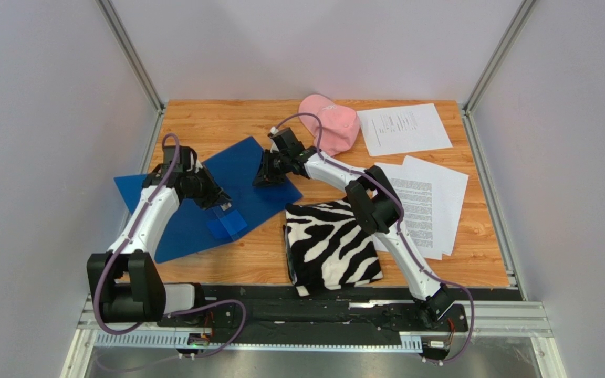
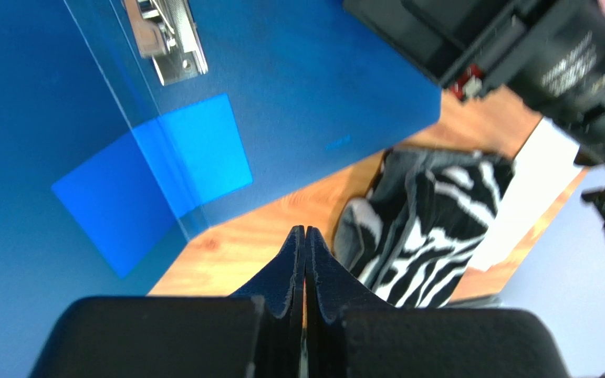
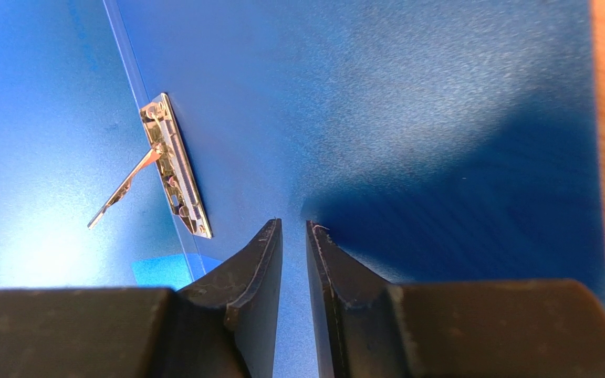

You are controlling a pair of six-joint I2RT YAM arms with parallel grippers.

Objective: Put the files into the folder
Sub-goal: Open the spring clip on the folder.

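Note:
The blue folder (image 1: 242, 169) lies open on the left half of the table, its metal clip (image 3: 173, 169) showing beside the spine with its lever raised. My left gripper (image 1: 223, 206) is shut and empty, hanging above the folder; its tips (image 2: 306, 230) are pressed together. My right gripper (image 1: 265, 179) hovers over the folder's right flap (image 3: 408, 102), its jaws (image 3: 291, 224) open by a narrow gap with nothing between them. The files lie at the right: one sheet (image 1: 405, 128) at the back and overlapping sheets (image 1: 424, 201) nearer.
A zebra-striped folded cloth (image 1: 333, 244) lies at the front centre, between the folder and the sheets, and shows in the left wrist view (image 2: 432, 213). A pink cap (image 1: 331, 122) sits at the back centre. A lighter blue patch (image 2: 156, 177) marks the folder's spine.

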